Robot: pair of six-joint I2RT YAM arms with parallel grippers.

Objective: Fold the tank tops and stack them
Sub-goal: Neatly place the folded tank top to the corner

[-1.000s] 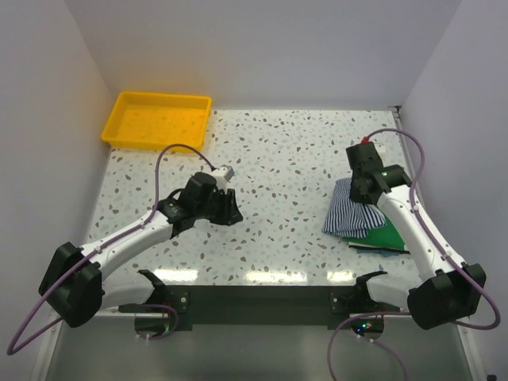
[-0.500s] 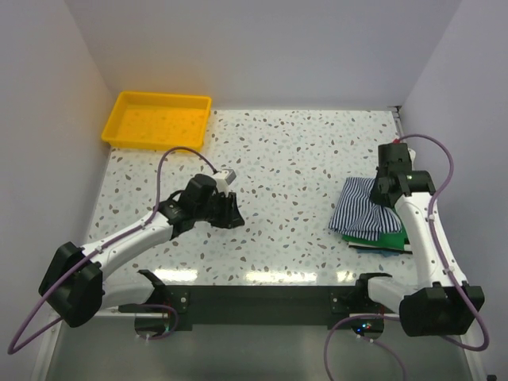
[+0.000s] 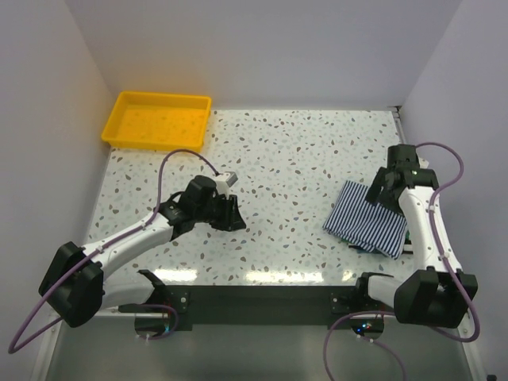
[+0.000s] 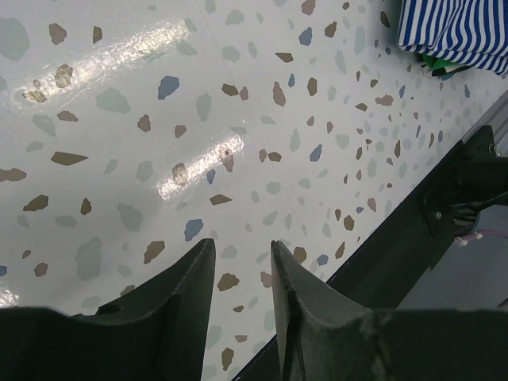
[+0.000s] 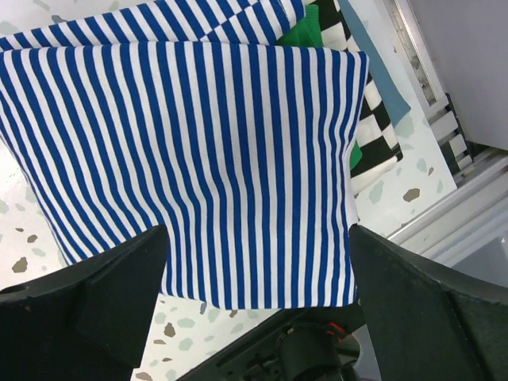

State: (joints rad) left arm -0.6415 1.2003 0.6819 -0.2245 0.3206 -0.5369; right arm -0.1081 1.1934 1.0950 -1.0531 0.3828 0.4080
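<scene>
From above, the blue-and-white striped top [image 3: 365,222] lies folded on the table [image 3: 302,159], near its 3 o'clock edge. Its long side runs about from 10 o'clock to 4 o'clock. The right tool [image 3: 379,193] hangs over the far side of this top, at about 12 o'clock on the cloth. The left tool [image 3: 230,213] is well apart from it, and the pile lies at 3 o'clock from that tool. A yellow tray [image 3: 159,119] sits in the corner at 10 o'clock.

The left wrist view shows the left tool [image 4: 242,254] a little way open, with nothing between its two fingers. Only speckled table is under it. The blue-and-white striped top [image 4: 460,28] shows far off at 1 o'clock, with a bit of the green top [image 4: 440,62] peeking out under it.

The right wrist view shows the right tool [image 5: 258,238] wide open and holding nothing. The blue-and-white striped top [image 5: 198,159] lies flat under it and spreads toward 12 o'clock, its stripes running from 12 to 6. The green top [image 5: 305,28] and the black-and-white checkered top [image 5: 373,119] stick out from under it at 1 to 3 o'clock.

All four tops look stacked, so the job seems almost done. If the pile needs a tidy, the right arm is much nearer.
</scene>
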